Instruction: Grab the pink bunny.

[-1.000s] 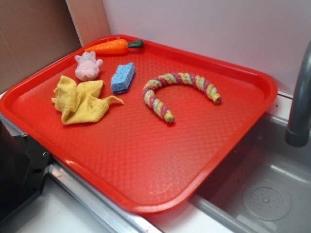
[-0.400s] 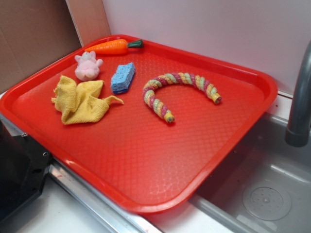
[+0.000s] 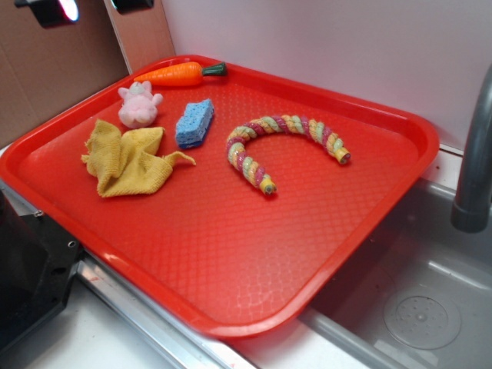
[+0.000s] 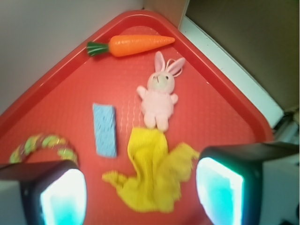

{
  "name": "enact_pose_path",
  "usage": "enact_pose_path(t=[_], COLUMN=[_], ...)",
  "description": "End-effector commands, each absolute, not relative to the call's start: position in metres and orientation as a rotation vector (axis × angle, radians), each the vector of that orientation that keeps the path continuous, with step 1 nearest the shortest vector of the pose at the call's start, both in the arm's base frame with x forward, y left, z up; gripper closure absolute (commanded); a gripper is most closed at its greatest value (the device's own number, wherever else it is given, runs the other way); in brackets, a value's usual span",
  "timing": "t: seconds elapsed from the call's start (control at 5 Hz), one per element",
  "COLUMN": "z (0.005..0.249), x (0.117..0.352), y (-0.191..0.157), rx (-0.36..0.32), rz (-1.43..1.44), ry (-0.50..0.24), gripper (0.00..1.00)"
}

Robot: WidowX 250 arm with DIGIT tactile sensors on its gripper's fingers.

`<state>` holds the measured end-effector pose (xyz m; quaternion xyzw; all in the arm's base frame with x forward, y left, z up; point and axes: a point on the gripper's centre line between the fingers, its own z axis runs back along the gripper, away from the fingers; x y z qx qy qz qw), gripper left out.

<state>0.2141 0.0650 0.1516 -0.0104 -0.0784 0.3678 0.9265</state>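
Nearest in the exterior view: a grey sink basin (image 3: pixel 415 307) at lower right, a grey faucet post (image 3: pixel 473 161) on the right edge, a black block (image 3: pixel 31 269) at lower left. Resting across these, a red tray (image 3: pixel 231 254) with a textured floor and raised rim; near half bare.

On the tray, mid-depth: a crumpled yellow cloth (image 3: pixel 127 157) on the left; a curved rope toy (image 3: pixel 280 146) striped pink, yellow and green toward the right, well apart from the cloth. Between them and slightly farther, a blue sponge (image 3: pixel 194 123).

Pink bunny (image 3: pixel 139 104) in the far left part of the tray, just beyond the cloth and just left of the sponge. Pale pink, fuzzy, rounded body. In the wrist view, pink bunny (image 4: pixel 159 93) lying flat, two long ears pointing to the far corner, short arms out, feet touching the cloth edge (image 4: pixel 150 133). Nothing lying on top of it.

Farthest: an orange carrot (image 3: pixel 181 73) with green top, along the far rim, near the bunny's ears but apart from them.

Gripper (image 3: pixel 94 6) at the top left edge of the exterior view, high above the tray's far left corner. In the wrist view, gripper (image 4: pixel 140 190) with two fingers (image 4: pixel 220 187) spread wide; jaws released, holding nothing, cloth seen between them.
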Motion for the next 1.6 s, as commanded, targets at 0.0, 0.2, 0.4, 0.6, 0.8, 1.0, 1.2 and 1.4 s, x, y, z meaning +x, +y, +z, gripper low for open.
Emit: enact_pose_path(t=[0.0, 0.2, 0.4, 0.6, 0.8, 1.0, 1.2, 1.4], z=[0.103, 0.080, 0.060, 0.041, 0.027, 0.015, 0.010, 0.029], x=[0.230, 0.236, 0.241, 0.239, 0.239, 0.243, 0.242, 0.244], y=[0.105, 0.111, 0.118, 0.122, 0.127, 0.131, 0.134, 0.127], rx=[0.056, 0.063, 0.095, 0.111, 0.088, 0.070, 0.096, 0.084], rz=[0.907, 0.942, 0.983, 1.001, 1.016, 1.038, 1.053, 1.001], ry=[-0.194, -0.176, -0.181, -0.175, -0.153, -0.134, -0.132, -0.131], gripper=[0.00, 0.00, 0.00, 0.00, 0.00, 1.00, 1.00, 1.00])
